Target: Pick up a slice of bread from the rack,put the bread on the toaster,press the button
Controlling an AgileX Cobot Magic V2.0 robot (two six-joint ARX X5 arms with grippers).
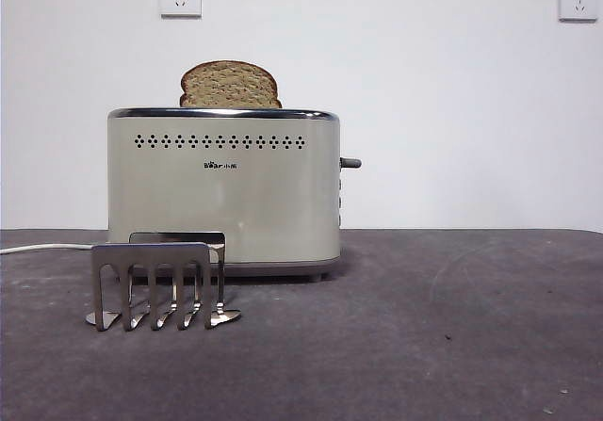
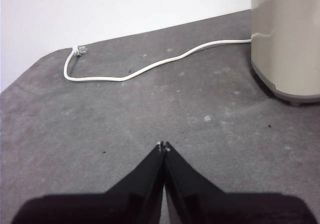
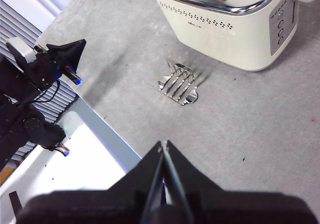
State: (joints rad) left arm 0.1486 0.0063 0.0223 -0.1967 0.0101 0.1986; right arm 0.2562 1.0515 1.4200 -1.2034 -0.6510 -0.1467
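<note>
The brown wholegrain slice of bread (image 1: 231, 85) stood upright in the slot of the boxy cream-beige toaster (image 1: 223, 195), only its rounded top showing above the chrome rim. It looked light, soft and crumbly, best taken by its flat faces near the crust rather than squeezed hard. Its broad face looked toward the front camera, and its long axis appeared to run along the toaster's length. The small silver metal toast rack (image 1: 160, 284) sat bare on the grey tabletop (image 1: 424, 327), just in front of the toaster. The lever knob (image 1: 350, 163) stuck out from the toaster's end, seemingly not yet pressed. The left gripper (image 2: 163, 145) hung low near the white cord (image 2: 150, 66), fingers clenched on nothing. The right gripper (image 3: 163, 144) hovered high, fingers likewise pinched together, empty.
</note>
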